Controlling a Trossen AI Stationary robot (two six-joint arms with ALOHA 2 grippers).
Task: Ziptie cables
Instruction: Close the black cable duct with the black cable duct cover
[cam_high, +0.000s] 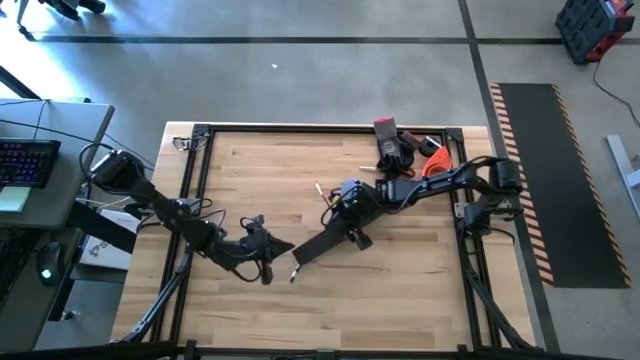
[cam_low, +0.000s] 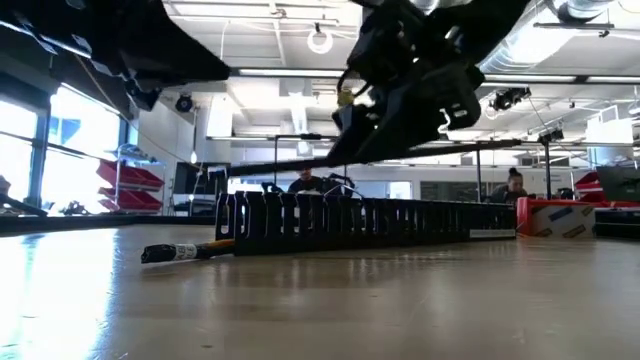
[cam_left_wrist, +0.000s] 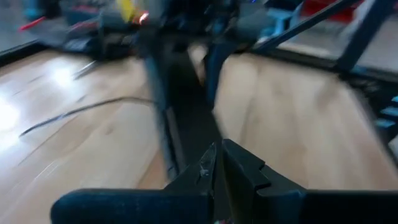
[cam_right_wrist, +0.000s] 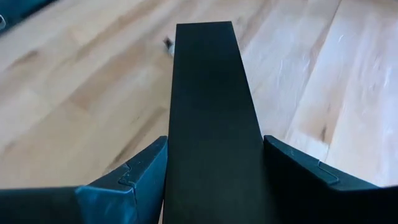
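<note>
Overhead, level and wrist views of one moment in a cable-tying task. The right gripper (cam_right_wrist: 214, 180) is clasping a long rigid black bar (cam_high: 322, 243) across its width, jaws spread to the bar's sides, so that the whole bar is being held up above a slotted duct lying on the wooden desk (cam_high: 400, 280); judged from this, the bar is being steadied for the other arm. In the level view the duct's comb-like slotted edge (cam_low: 350, 222) is showing as a row of upright teeth. The left gripper (cam_high: 258, 243) is sitting just beside the bar's lower end, jaws closed with nothing visible between them, its fingertips (cam_left_wrist: 214, 165) pointing along the bar. One thin dark cable (cam_left_wrist: 81, 112) is lying loose on the desk beside the bar, curving gently, far thinner than the bar. A bundle proper cannot be made out. Gloves and orange tools (cam_high: 410, 152) are lying at the desk's far edge.
</note>
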